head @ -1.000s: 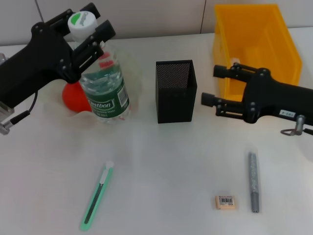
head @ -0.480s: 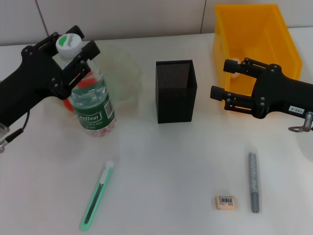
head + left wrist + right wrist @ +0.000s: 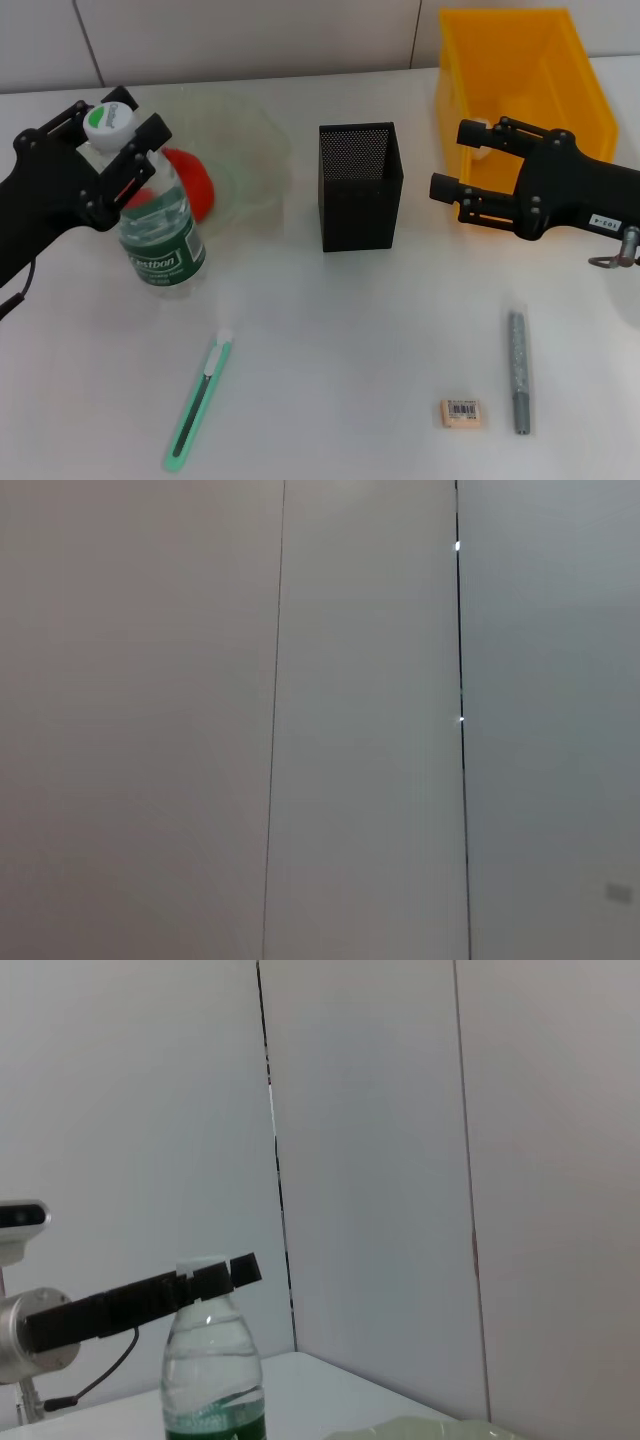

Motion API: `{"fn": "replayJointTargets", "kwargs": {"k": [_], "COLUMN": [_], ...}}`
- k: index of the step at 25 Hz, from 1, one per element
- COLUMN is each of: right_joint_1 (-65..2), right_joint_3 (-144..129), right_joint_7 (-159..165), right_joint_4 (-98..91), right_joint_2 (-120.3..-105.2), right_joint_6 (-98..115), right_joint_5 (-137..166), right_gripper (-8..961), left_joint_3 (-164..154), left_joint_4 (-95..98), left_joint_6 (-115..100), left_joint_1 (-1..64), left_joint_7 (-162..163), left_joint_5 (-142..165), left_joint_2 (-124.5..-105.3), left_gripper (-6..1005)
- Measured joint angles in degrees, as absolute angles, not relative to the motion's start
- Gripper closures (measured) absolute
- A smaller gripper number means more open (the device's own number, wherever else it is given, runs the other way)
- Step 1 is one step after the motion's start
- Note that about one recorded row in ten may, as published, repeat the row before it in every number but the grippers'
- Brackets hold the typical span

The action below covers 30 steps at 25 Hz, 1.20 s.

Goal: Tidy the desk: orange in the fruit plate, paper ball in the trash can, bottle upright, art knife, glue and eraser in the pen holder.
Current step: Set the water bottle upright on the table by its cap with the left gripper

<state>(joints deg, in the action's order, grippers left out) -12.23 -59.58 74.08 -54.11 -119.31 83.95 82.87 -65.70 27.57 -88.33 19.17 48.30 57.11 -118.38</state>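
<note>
My left gripper (image 3: 135, 112) is shut on the neck of the clear bottle (image 3: 155, 232), which is held upright above the table's left; the bottle (image 3: 212, 1380) also shows in the right wrist view. Behind the bottle, the orange (image 3: 192, 182) lies in the clear fruit plate (image 3: 250, 140). The black mesh pen holder (image 3: 360, 185) stands mid-table. My right gripper (image 3: 451, 158) hangs open before the yellow trash can (image 3: 520, 70), where a white paper ball (image 3: 481, 137) peeks out by its far finger. The green art knife (image 3: 200, 400), eraser (image 3: 460, 412) and grey glue stick (image 3: 517, 370) lie near the front.
A grey panelled wall runs behind the table. Bare tabletop lies between the knife and the eraser. The left wrist view holds only the wall.
My left gripper carried the bottle leftward and nearer the front, uncovering the orange and plate. The right gripper drew back to the right a second ago, then held still.
</note>
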Motion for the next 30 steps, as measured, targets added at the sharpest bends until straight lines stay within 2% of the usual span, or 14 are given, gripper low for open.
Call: {"fn": "replayJointTargets", "kwargs": {"k": [30], "right_joint_1": [-14.1], "right_joint_3": [-59.6], "right_joint_7": [74.5], "right_joint_4": [-52.2], "right_joint_2": [-119.38], "right_joint_6": [84.1], "right_joint_5": [82.9], "right_gripper": [187], "left_joint_3": [-59.6], "left_joint_4": [13.7], "left_joint_6": [-87.1], "left_joint_1": [21.2], "left_joint_7": [32.7], "left_joint_5": [56.4], "left_joint_2": [-118.85], "left_gripper": [546]}}
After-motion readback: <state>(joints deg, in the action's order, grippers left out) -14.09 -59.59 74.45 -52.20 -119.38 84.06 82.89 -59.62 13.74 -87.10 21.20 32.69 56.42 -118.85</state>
